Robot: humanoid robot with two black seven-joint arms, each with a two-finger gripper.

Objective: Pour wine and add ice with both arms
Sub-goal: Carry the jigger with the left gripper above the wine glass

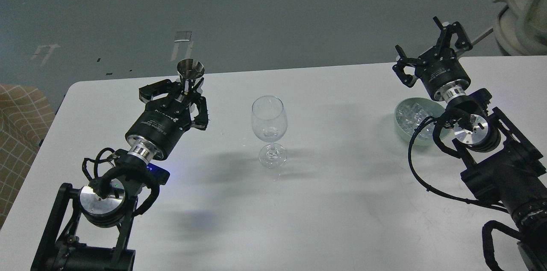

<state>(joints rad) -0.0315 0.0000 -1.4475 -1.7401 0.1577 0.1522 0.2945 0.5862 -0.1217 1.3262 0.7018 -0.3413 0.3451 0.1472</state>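
A clear stemmed wine glass [268, 131] stands upright at the table's middle; I see no wine in it. My left gripper [188, 90] is shut on the stem of a small steel funnel [190, 69], held upright above the table, left of the glass. The ice [409, 116] lies as several clear cubes in a pale green bowl [403, 133] at the right. My right gripper [423, 46] is open and empty, raised beyond the bowl near the table's far edge.
The white table [333, 211] has its far edge just behind both grippers. A tan checked seat [19, 125] stands off the table's left side. A white machine base [523, 14] stands on the floor at the far right.
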